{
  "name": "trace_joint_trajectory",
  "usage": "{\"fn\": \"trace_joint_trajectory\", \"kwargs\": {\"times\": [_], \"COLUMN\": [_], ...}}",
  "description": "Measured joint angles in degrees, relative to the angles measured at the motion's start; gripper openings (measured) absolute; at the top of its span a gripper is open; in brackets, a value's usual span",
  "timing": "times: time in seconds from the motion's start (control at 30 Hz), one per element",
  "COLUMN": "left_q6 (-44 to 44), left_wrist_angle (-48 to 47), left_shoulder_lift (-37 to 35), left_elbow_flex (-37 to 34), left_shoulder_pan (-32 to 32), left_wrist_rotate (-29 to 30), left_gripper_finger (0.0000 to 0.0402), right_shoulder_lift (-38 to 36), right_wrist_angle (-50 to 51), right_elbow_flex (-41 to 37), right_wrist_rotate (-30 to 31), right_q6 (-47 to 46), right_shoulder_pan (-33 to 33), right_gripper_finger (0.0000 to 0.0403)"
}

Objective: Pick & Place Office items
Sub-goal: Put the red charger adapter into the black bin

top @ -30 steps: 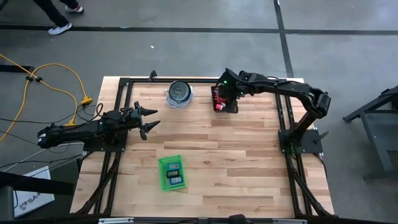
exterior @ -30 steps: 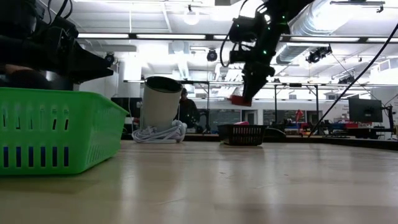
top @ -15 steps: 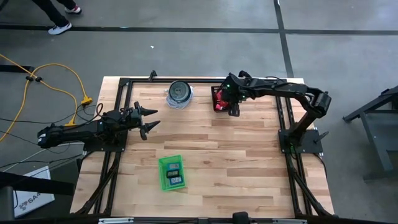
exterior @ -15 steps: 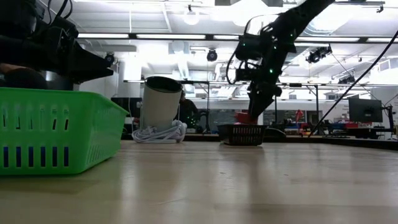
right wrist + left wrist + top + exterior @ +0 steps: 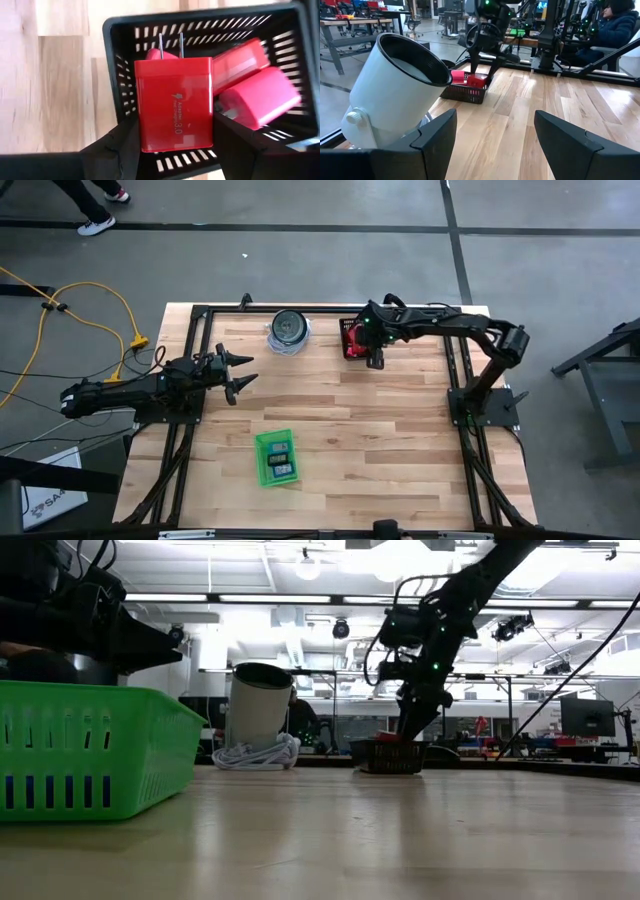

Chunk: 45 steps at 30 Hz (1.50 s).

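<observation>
Red chargers: three (image 5: 174,103) showing at the black basket (image 5: 118,60).
Right gripper (image 5: 174,150): fingers gripping one charger over the basket.
Left gripper (image 5: 238,374): fingers spreading wide, empty.

A glossy red plastic wall-charger block (image 5: 175,104), two metal prongs pointing away, sits pinched between the right claw (image 5: 175,145) fingers above more red blocks (image 5: 260,97) piled in a black slotted basket (image 5: 120,65) at the surface's far side.

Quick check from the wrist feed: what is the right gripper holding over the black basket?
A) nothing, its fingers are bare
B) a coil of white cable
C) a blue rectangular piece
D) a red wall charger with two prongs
D: the right wrist view shows the red charger, prongs out, between the right gripper fingers above the black basket.
</observation>
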<state>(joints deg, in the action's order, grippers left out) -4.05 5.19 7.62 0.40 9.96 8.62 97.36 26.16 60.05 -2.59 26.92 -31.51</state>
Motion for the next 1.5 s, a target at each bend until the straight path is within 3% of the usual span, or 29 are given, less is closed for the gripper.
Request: {"fn": "trace_joint_trajectory", "kwargs": {"times": [0.43,1.5], "left_q6": [0.0,0.0], "left_wrist_angle": [0.0,0.02], "left_shoulder_lift": [-0.01,-0.01], "left_elbow_flex": [0.0,0.0], "left_shoulder_pan": [-0.01,-0.01], "left_wrist_rotate": [-0.02,0.0], "left_gripper_finger": [0.0258,0.0258], "right_shoulder_lift": [1.49,1.43], "right_wrist_angle": [-1.54,-0.98], "right_elbow_flex": [0.0,0.0], "right_wrist_rotate": [-0.37,-0.83], "right_q6": [-0.11,-0.33], "right_shoulder_pan": [-0.15,-0.15], "right_gripper_finger": [0.0197,0.0246]}}
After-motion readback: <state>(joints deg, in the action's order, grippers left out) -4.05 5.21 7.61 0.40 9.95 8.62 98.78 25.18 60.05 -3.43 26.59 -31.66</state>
